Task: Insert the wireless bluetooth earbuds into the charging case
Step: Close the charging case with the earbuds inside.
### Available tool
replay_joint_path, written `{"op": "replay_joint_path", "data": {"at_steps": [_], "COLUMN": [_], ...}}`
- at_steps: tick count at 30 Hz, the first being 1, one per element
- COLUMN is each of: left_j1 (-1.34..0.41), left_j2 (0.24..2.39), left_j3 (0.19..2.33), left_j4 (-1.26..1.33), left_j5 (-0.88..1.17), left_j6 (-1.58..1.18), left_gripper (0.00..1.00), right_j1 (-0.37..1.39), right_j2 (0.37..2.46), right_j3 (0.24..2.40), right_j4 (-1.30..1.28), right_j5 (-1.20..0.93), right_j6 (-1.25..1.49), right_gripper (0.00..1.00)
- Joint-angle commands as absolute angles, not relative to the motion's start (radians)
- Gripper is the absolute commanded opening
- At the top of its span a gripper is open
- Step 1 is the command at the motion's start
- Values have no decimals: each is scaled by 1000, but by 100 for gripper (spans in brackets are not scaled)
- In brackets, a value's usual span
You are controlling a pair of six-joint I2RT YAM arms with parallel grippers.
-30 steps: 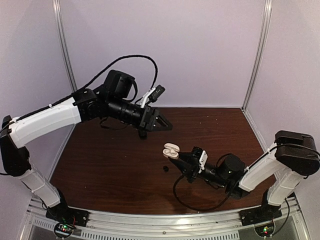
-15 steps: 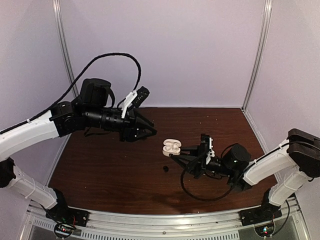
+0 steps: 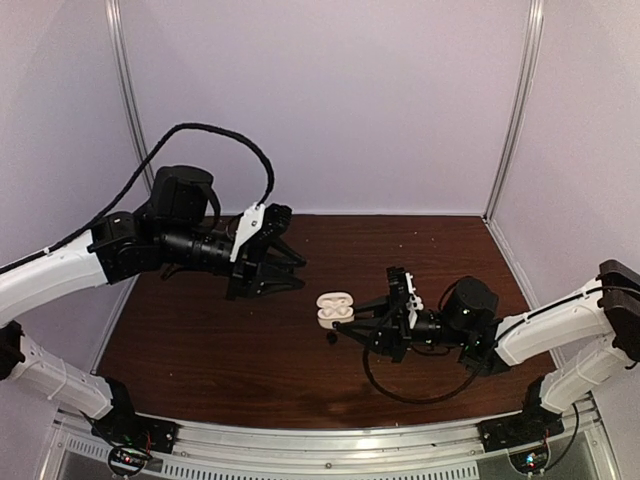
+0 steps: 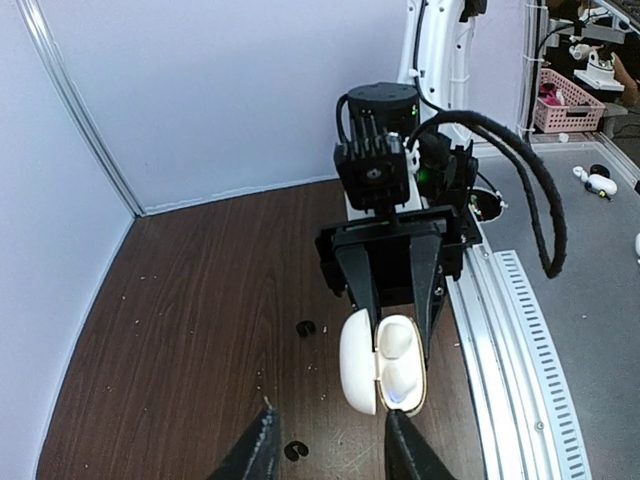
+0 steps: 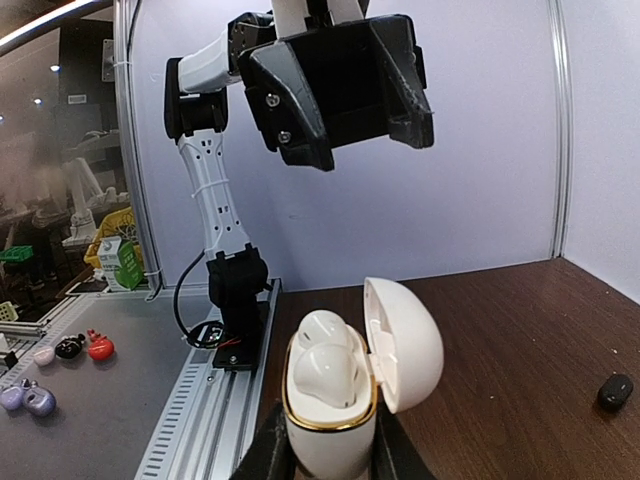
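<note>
right wrist view: charging case (image 5: 330, 435) base cut by bottom edge, lower sides hidden by right jaws | white earbuds (image 5: 322, 360) tops only, stems hidden in case | black piece (image 5: 615, 390) on table (image 5: 520, 330) too small to tell | left wrist view: left jaws cut off at bottom edge | top view: black speck (image 3: 330, 338) by case, unidentifiable

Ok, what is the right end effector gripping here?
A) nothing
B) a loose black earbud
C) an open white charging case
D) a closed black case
C: in the right wrist view the right end effector is shut on the white charging case, whose lid stands open.
</note>
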State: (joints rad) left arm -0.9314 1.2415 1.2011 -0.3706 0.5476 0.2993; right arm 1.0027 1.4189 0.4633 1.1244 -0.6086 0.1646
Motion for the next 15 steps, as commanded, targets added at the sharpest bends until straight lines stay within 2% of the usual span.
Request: {"op": "replay_joint_path", "data": {"at_steps": [1, 5, 10, 15], "left_j1": [-934, -934, -945, -966], "left_j2": [1290, 1320, 1337, 1360], "left_j3": [1231, 1226, 1221, 1203], "left_j4": [-361, -362, -362, -361], "left_j5": [595, 661, 703, 734], "left_j6": [299, 285, 284, 279], "left_gripper": [42, 51, 57, 58], "right_j1": [997, 997, 997, 997], "right_j2": [1384, 1382, 1376, 1378], "right_j3": [473, 486, 496, 502], "right_j4": [1092, 1066, 1041, 1038], "right_j5": [-629, -645, -645, -639], "right_j6": [163, 152, 140, 138], "right_gripper": [0, 0, 0, 0]}}
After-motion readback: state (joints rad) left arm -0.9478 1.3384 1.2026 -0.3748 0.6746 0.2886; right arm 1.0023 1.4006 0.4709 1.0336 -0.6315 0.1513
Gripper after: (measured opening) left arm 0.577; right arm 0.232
